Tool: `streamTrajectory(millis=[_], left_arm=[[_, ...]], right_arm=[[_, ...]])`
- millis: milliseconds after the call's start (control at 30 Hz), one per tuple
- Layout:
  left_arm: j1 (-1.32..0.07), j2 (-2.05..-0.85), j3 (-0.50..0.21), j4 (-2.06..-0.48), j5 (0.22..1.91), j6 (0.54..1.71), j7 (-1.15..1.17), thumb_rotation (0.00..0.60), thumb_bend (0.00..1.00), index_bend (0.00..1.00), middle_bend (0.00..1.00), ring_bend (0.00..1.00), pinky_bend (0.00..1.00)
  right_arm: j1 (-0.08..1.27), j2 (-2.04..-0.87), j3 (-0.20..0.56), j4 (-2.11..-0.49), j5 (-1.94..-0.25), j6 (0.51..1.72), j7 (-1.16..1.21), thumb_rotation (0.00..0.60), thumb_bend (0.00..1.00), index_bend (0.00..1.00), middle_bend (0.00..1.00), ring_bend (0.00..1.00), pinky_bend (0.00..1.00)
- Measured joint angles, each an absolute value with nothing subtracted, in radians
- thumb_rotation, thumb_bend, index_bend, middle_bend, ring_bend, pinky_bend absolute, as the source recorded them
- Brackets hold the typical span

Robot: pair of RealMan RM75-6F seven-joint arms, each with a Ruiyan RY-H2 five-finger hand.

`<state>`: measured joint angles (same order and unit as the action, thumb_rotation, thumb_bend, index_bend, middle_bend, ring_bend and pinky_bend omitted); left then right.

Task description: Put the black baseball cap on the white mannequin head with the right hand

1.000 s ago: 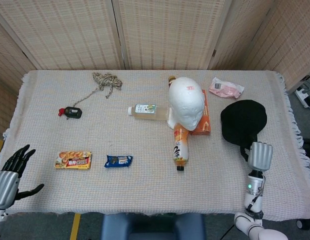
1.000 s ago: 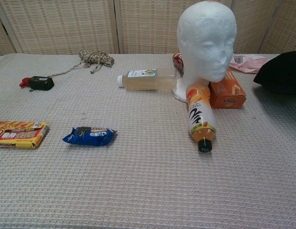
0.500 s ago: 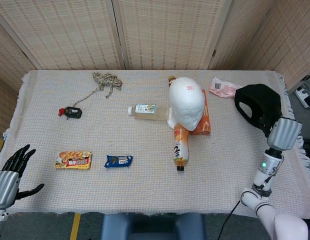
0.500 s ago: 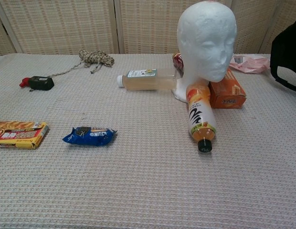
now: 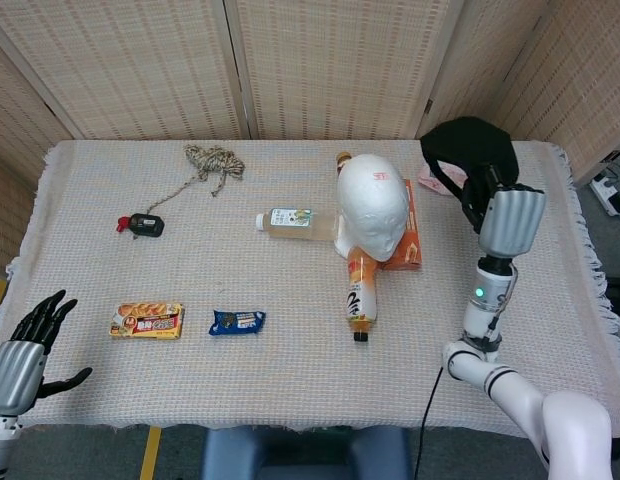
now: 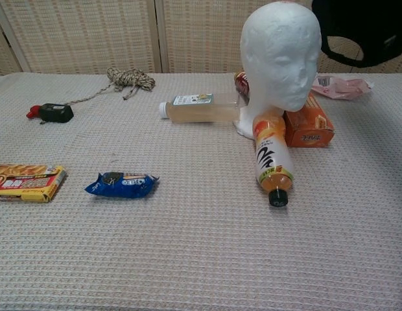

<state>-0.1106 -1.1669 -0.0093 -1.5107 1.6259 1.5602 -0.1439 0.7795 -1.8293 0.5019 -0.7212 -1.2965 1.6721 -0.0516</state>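
My right hand [image 5: 508, 220] holds the black baseball cap [image 5: 466, 155] up in the air, to the right of the white mannequin head [image 5: 374, 203] and above its level. In the chest view the black cap [image 6: 363, 29] hangs at the top right, just right of the mannequin head [image 6: 280, 55], its opening facing down. The mannequin head stands upright in the middle of the table. My left hand [image 5: 25, 355] rests open at the near left corner, fingers spread, holding nothing.
An orange bottle [image 5: 361, 290] lies in front of the mannequin head, an orange box [image 5: 410, 240] to its right, a clear bottle [image 5: 293, 222] to its left. A pink packet [image 6: 340, 86] lies under the cap. Rope [image 5: 215, 161], a black device [image 5: 141, 224], a snack box [image 5: 147, 320] and a blue packet [image 5: 236, 321] lie on the left.
My right hand has lifted the cap off the table at the right and carried it up and leftward, close to the mannequin head. The left hand has barely moved.
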Motion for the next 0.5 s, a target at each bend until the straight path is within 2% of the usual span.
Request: streamTrajectory(millis=[233, 500], left_arm=[[-0.113, -1.172, -0.016, -1.503, 1.612, 1.552, -0.137, 0.600, 0.08, 0.13, 0.03, 0.00, 0.19], [-0.114, -1.173, -0.016, -1.502, 1.615, 1.554, -0.138, 0.600, 0.08, 0.13, 0.03, 0.00, 0.19]], right_arm=[[0.884, -1.837, 0.482, -0.825, -1.375, 1.687, -0.187, 0.600, 0.62, 0.76, 1.00, 1.00, 1.00], [0.857, -1.840, 0.407, -0.865, -1.430, 1.716, -0.215, 0.600, 0.62, 0.75, 1.00, 1.00, 1.00]])
